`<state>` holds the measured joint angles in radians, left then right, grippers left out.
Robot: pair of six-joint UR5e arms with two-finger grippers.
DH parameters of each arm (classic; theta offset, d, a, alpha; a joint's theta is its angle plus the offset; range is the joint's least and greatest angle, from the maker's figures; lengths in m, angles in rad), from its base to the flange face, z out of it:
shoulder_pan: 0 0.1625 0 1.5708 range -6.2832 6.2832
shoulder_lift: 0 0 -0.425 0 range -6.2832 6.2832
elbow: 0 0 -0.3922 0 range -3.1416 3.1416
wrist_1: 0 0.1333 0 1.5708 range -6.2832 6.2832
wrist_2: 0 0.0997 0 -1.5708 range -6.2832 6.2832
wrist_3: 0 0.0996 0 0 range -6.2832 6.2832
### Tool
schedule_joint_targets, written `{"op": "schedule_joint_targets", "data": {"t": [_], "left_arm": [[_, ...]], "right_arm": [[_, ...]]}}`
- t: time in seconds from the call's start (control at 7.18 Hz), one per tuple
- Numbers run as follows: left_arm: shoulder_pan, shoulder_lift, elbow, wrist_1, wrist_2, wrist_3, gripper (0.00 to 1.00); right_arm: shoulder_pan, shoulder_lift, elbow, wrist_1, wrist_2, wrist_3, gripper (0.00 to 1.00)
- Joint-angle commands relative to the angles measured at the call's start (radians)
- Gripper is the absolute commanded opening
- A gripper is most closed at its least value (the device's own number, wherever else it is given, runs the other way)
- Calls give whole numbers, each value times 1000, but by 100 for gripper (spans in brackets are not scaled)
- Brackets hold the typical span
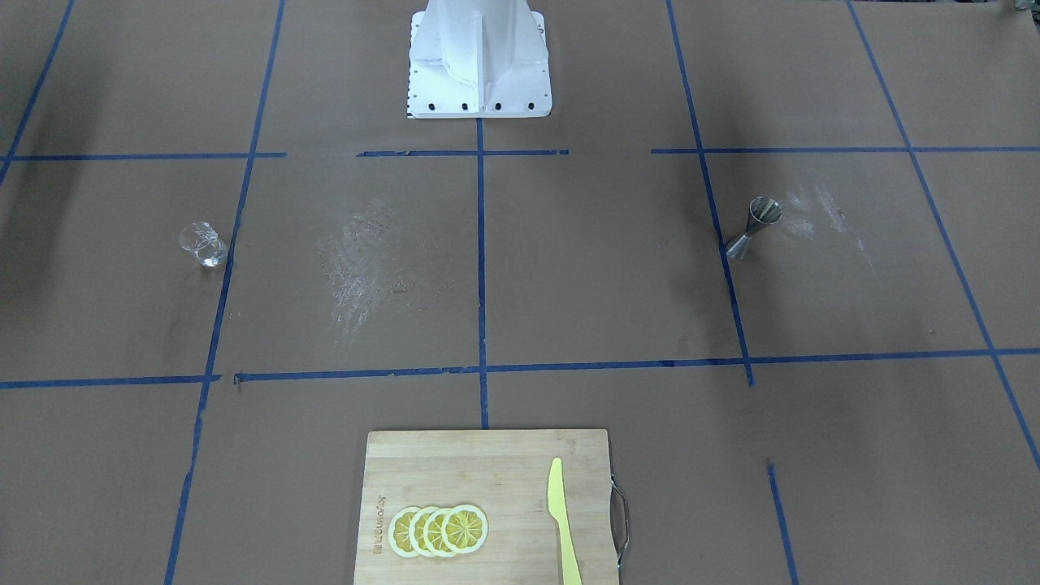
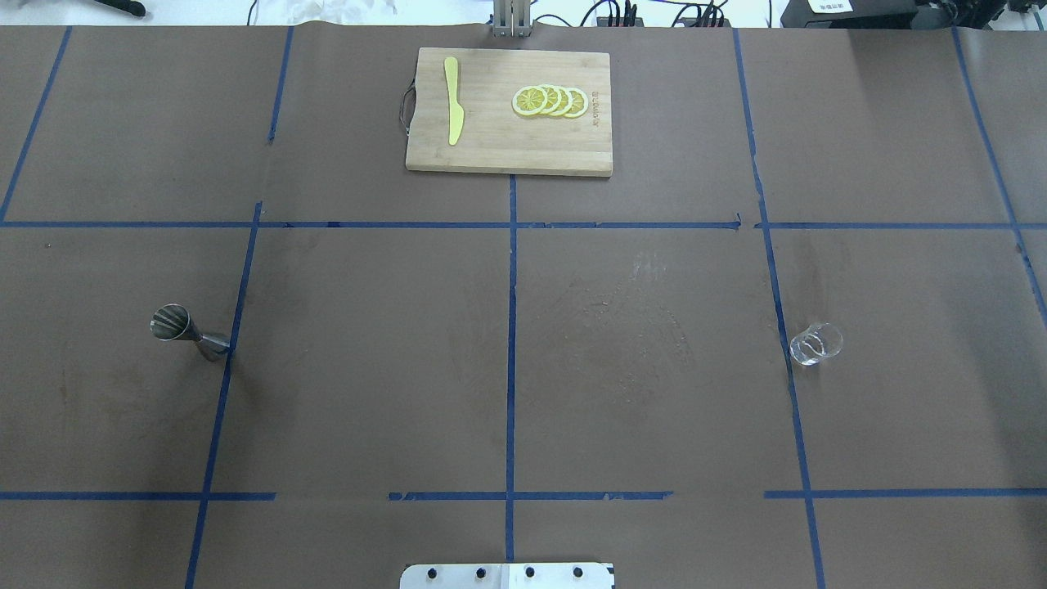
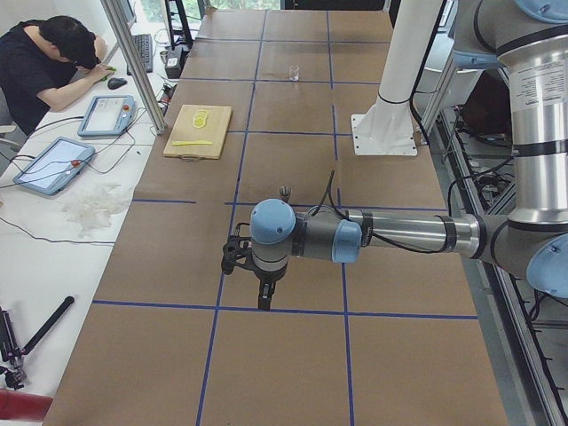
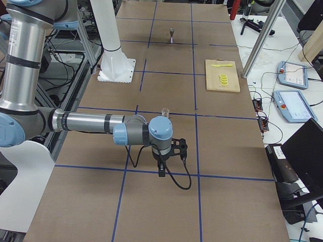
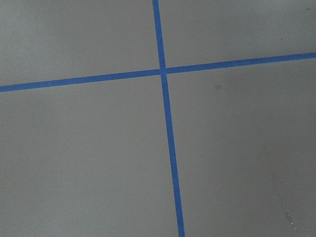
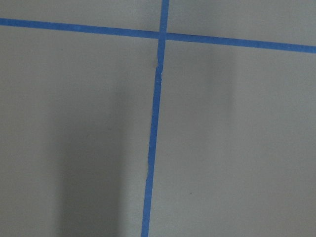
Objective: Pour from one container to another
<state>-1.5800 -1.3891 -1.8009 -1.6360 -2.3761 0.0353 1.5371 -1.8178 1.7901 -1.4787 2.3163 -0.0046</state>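
Over table, left tool downward.

Steel double-cone jigger: upright on the robot's left half of the table, base just beside a blue tape line. Small clear glass: upright on the right half, well apart from the jigger.

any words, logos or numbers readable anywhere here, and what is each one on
Burnt-in brand mark along one short edge of the rectangular wooden cutting board: too blurred to read.
White label on the black box beyond the table's far edge: too small to read.
Nothing else carries any legible text or numbers.
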Motion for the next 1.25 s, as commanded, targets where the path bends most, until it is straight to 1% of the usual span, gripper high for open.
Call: {"op": "schedule_joint_targets", "data": {"t": [0.0,0.56,0.84,0.98,1.11], "left_arm": [[0,-5,3,-1,0,1,100],[6,-16,14,-57,3,6,100],[12,-14,26,-148,2,2,100],[11,-17,44,-203,0,-5,100],[11,-19,54,-231,2,-8,100]], "right_arm": [[0,0,3,0,2,0,100],[-2,0,11,-5,5,3,100],[-2,8,15,2,32,11,100],[-2,15,17,3,26,15,100],[-2,47,21,3,23,14,100]]}}
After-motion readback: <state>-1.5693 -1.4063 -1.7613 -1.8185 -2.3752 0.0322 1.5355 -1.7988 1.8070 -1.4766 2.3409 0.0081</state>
